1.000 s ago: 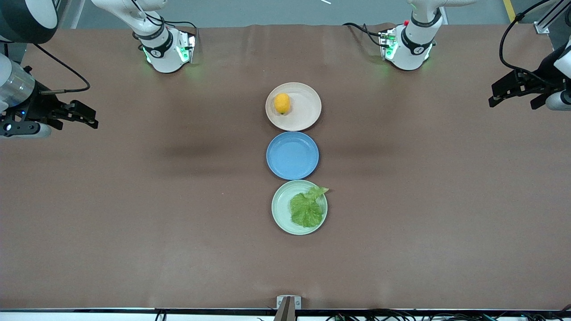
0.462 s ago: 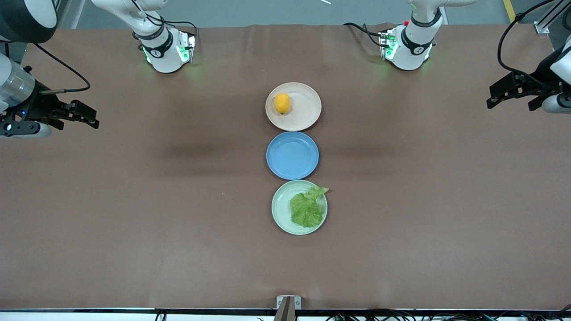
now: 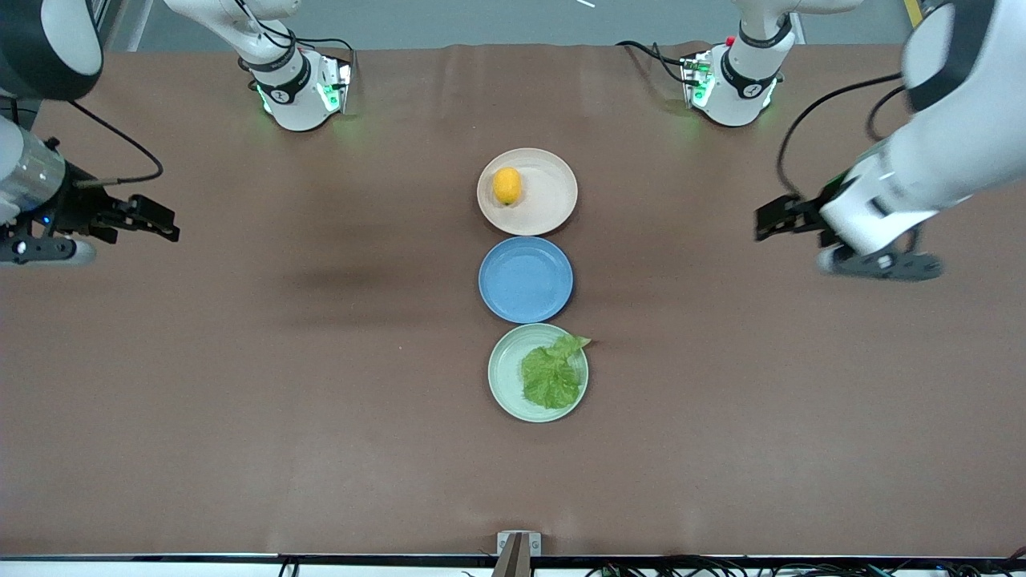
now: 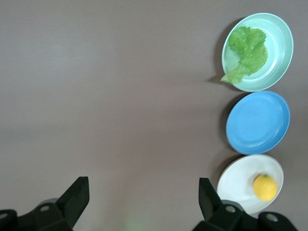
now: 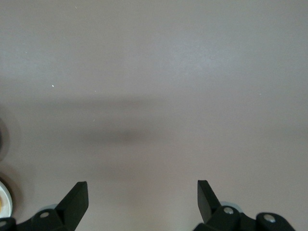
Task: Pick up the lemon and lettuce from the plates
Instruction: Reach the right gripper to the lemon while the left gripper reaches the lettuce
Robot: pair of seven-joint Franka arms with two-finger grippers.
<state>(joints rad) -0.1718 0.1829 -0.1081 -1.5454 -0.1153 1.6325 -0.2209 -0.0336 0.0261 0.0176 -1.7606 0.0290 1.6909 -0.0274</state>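
Note:
The lemon (image 3: 506, 185) lies on the beige-pink plate (image 3: 553, 192), the plate farthest from the front camera. The lettuce (image 3: 551, 373) lies on the mint green plate (image 3: 502, 373), the nearest one, with its stem end over the rim. My left gripper (image 3: 761, 224) is open and empty over bare table toward the left arm's end. Its wrist view (image 4: 143, 197) shows the lettuce (image 4: 248, 50), the mint plate (image 4: 281, 43), the lemon (image 4: 265, 187) and the beige plate (image 4: 238, 180). My right gripper (image 3: 170, 223) is open and empty over bare table at the right arm's end, and also shows in its wrist view (image 5: 142, 199).
An empty blue plate (image 3: 526, 279) sits between the two task plates, its rim close to both; it also shows in the left wrist view (image 4: 258, 122). Brown table cover lies all around the row of plates. The arm bases stand along the table edge farthest from the front camera.
My left arm has swung in from the table's end toward the plates, its gripper now well over the table. My right gripper has barely shifted.

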